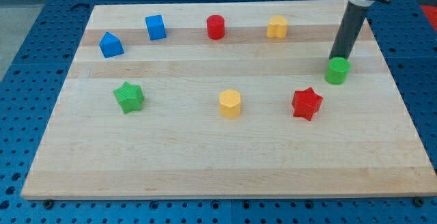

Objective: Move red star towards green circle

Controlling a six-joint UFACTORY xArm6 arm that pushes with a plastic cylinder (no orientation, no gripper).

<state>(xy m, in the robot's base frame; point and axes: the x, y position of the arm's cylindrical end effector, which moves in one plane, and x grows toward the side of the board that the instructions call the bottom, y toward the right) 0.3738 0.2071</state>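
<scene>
The red star (306,104) lies on the wooden board (225,162) at the view's right of centre. The green circle (336,71) stands above and to the right of it, a short gap away. My tip (334,58) comes down from the view's top right and its end sits right at the upper edge of the green circle, seemingly touching it. The tip is well clear of the red star.
A yellow hexagon (231,104) and a green star (128,97) lie left of the red star. Along the top are a blue triangular block (110,45), a blue cube (156,27), a red cylinder (216,27) and a yellow block (277,27).
</scene>
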